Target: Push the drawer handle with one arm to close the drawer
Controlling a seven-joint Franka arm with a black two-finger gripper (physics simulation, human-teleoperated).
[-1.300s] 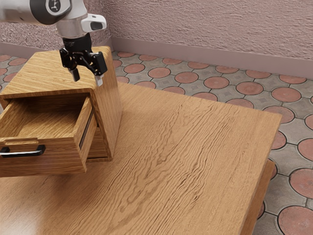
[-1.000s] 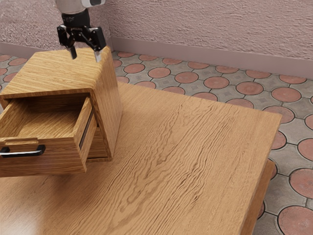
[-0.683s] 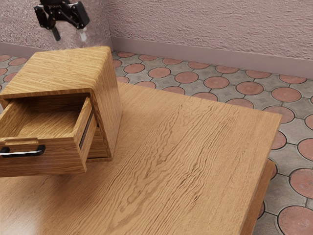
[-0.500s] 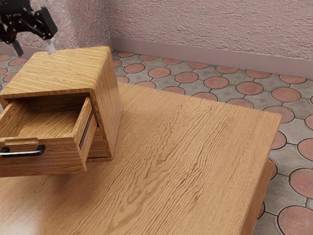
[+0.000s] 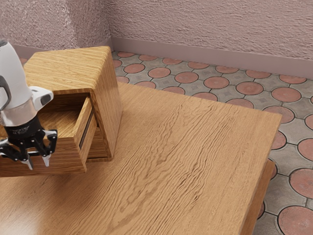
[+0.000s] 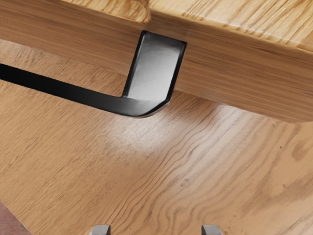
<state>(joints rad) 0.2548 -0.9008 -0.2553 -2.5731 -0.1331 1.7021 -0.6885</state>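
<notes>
The tool [image 5: 38,162] has swung down from above the cabinet [image 5: 73,68] to the front of the drawer [image 5: 68,160], its 2 fingertips spread with a gap between them. The drawer stays pulled out, unchanged from the earlier frames. The black handle [image 6: 154,68] is on the drawer's front face, near the tool, above the worktop [image 5: 186,161].
</notes>
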